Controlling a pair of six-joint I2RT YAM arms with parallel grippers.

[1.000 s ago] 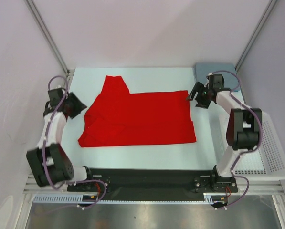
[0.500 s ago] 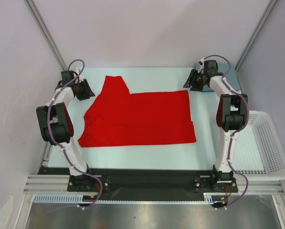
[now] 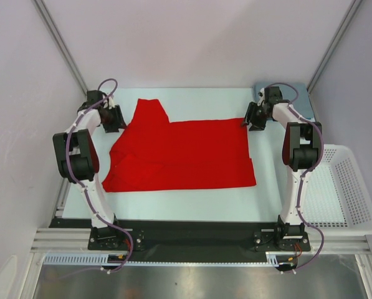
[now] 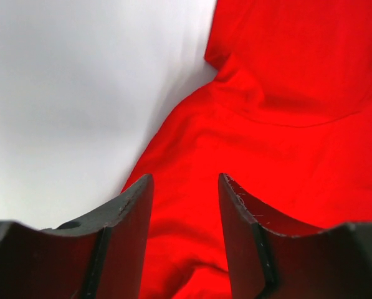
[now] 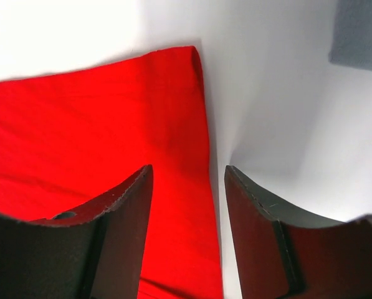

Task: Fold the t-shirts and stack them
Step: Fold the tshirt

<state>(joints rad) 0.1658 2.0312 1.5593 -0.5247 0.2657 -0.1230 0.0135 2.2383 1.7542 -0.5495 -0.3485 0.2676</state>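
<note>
On white tabletop, centre: plain bright red soft-cloth short-sleeved t-shirt, flat, lying sideways, straight edge to the right, one flap jutting out at far left. Far right corner, behind right arm: slate blue t-shirt folded square, well apart from the red one. Off the table's right side: white plastic mesh basket, not involved. Left gripper: jaws apart, nothing pinched, low over the shirt's left edge just below the notch, cloth under and between both fingers, bare table just outside. Right gripper: jaws also apart, nothing held, straddling the shirt's right edge close to the far right corner. Probably the grab step for the next fold, far edge over toward the near edge; only a guess. To do it well: drop both wrists the rest of the way together, get one finger under the cloth rather than pressing on top, bite a little inside the edge, catch every layer at the left side. Close fully before lifting. Lift level and in sync, keep cloth taut between the arms, lay far edge onto near edge, release only once flat. Watch for left bite slipping off at the notch. Labels: no neck label, brand or print visible in any view; nothing readable.
</note>
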